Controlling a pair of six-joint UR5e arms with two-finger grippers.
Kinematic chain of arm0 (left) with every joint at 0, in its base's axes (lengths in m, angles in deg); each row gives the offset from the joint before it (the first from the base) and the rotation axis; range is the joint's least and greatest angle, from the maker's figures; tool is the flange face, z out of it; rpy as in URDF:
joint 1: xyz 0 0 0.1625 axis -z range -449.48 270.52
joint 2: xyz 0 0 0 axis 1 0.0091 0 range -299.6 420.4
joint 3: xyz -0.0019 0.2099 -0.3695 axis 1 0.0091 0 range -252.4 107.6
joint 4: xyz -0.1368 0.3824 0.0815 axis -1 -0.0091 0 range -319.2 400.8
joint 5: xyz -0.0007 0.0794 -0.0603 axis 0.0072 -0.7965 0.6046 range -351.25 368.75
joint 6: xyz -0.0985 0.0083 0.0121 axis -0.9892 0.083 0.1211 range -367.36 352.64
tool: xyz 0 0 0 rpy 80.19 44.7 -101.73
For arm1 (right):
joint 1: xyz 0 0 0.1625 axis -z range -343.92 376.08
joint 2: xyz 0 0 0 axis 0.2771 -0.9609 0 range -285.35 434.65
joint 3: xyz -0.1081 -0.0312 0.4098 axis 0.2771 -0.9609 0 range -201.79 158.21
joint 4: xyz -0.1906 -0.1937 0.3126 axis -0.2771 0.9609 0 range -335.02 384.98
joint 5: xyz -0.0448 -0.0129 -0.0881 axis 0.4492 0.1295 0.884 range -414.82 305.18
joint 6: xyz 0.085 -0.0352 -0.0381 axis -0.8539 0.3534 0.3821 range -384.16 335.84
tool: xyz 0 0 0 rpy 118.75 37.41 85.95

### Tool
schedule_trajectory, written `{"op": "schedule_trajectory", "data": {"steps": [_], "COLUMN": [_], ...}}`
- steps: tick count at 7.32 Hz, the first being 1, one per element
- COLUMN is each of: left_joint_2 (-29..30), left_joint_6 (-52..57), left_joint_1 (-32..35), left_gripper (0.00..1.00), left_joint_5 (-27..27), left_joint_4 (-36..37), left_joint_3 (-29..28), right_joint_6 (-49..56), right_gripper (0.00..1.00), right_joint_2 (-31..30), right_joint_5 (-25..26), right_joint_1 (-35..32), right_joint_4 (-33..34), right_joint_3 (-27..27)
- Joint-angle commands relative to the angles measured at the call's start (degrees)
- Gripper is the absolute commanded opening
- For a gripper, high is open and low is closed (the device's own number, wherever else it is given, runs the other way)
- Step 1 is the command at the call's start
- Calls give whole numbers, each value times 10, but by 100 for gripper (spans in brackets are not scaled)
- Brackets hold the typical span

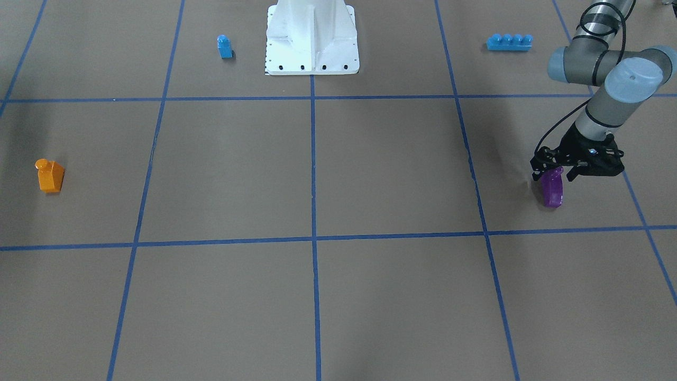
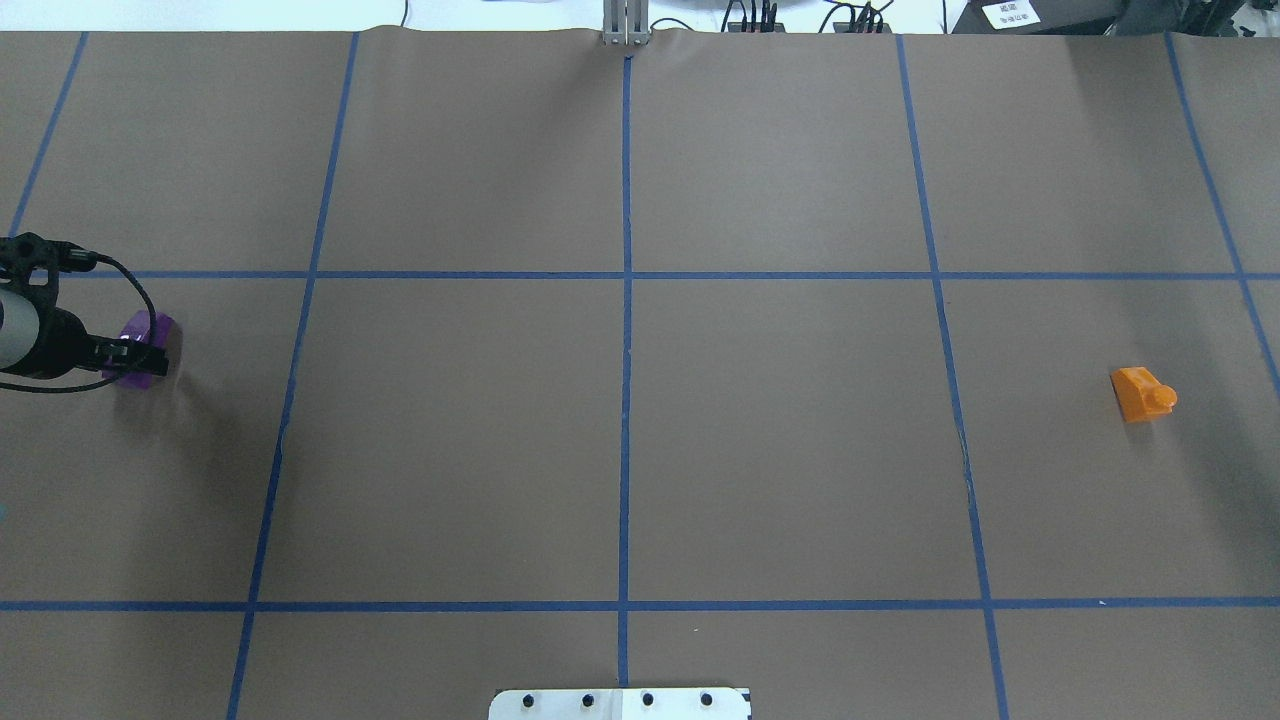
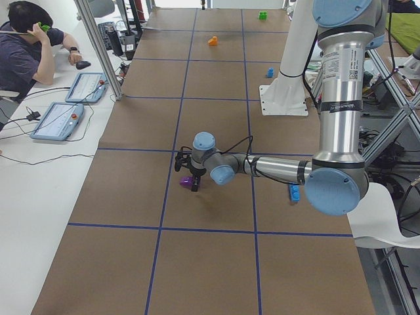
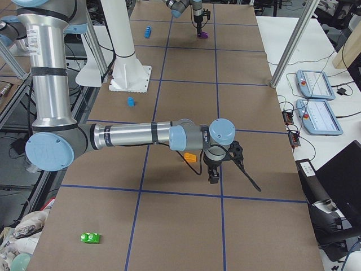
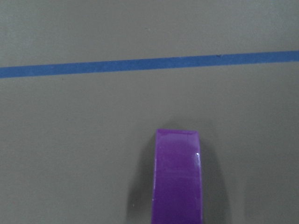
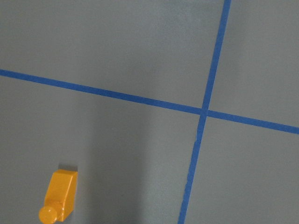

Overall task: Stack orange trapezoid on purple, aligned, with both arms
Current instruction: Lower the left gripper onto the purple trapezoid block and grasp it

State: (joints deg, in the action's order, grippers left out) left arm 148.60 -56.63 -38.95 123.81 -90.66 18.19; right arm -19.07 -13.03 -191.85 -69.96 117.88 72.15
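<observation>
Brown gridded table (image 1: 370, 169) with orange trapezoid (image 1: 50, 175), purple (image 1: 552, 190), small blue brick (image 1: 225, 46), long blue brick (image 1: 509, 42)

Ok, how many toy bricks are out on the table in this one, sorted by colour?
Blue: 2, the small single-stud brick and the long four-stud brick
Orange: 1, the orange trapezoid
Purple: 1, the purple brick
Green: 1, the green brick
Total: 5

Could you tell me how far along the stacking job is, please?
Nothing is stacked yet. In hand: the left gripper is down at the purple brick, and the right gripper hovers beside the orange trapezoid, at the opposite end. Remaining: grasp both, bring them together, stack aligned.
</observation>
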Motion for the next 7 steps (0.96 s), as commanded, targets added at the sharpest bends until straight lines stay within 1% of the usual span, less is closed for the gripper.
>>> {"op": "schedule_trajectory", "data": {"steps": [1, 2, 3, 4, 5, 6, 7], "left_joint_2": [-5, -4, -1, 8, 40, 94, 156], "left_joint_6": [4, 4, 4, 3, 2, 2, 1], "left_joint_1": [2, 4, 19, 53, 55, 54, 46], "left_gripper": [0, 0, 0, 0, 0, 0, 0], "left_joint_5": [17, 43, 85, 117, 115, 114, 112], "left_joint_4": [2, 3, 4, 32, 82, 142, 181], "left_joint_3": [5, 11, 18, 37, 71, 85, 85], "right_joint_6": [-1, -1, -1, -1, -2, -5, -6], "right_gripper": [100, 100, 100, 100, 100, 100, 100], "right_joint_2": [4, 7, 8, 13, 13, 13, 14], "right_joint_5": [-1, -1, -1, 0, 0, -1, -1], "right_joint_1": [0, 0, 0, 0, 0, 0, 0], "right_joint_4": [0, 0, 0, 0, 0, 0, 0], "right_joint_3": [1, 2, 2, 2, 1, 2, 2]}}
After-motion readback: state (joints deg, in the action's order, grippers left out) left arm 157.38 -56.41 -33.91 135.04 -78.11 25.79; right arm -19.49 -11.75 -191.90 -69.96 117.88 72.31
